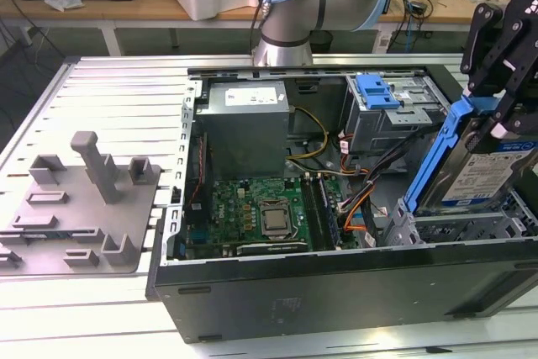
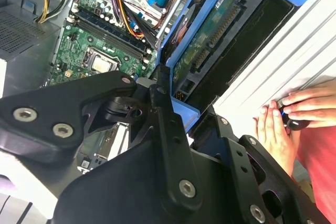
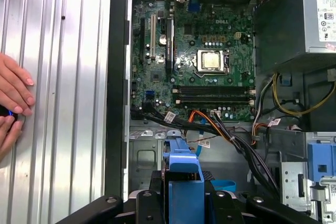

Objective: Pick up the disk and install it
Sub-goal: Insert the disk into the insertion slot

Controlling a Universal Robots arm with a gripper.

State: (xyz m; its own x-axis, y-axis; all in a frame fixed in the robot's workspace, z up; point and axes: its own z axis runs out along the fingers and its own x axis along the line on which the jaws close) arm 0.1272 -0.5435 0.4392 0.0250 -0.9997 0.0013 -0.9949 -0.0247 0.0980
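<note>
disk (image 1: 475, 170) hangs tilted in the claw (image 1: 498, 115), raised over the end of the open computer case (image 1: 336, 287) that lies toward the exterior view's right. its blue bracket (image 1: 433, 153) runs along the edge facing the case's inside, and the labelled face is turned toward the exterior camera. the claw is pressed onto the disk, pinching its upper end. in the first wrist view the bracket's blue end sits clamped between the two black fingers (image 3: 156, 203). in the second wrist view the disk's green circuit side slants away from the claw. the disk's lower end is down at a grey metal bay in that end of the case; whether it touches the bay i cannot tell. inside the case lie the green motherboard (image 1: 261, 208), the grey power supply box (image 1: 244, 115) toward the far wall, and a drive cage (image 1: 391, 111) with a blue latch beside the disk. the case stands on a slatted metal desk (image 1: 109, 90). a grey moulded fixture (image 1: 84, 199) rests near the desk's edge at the exterior view's left. in both wrist views a person's hands (image 3: 13, 90) rest on the desk's slats just outside the case wall.
</note>
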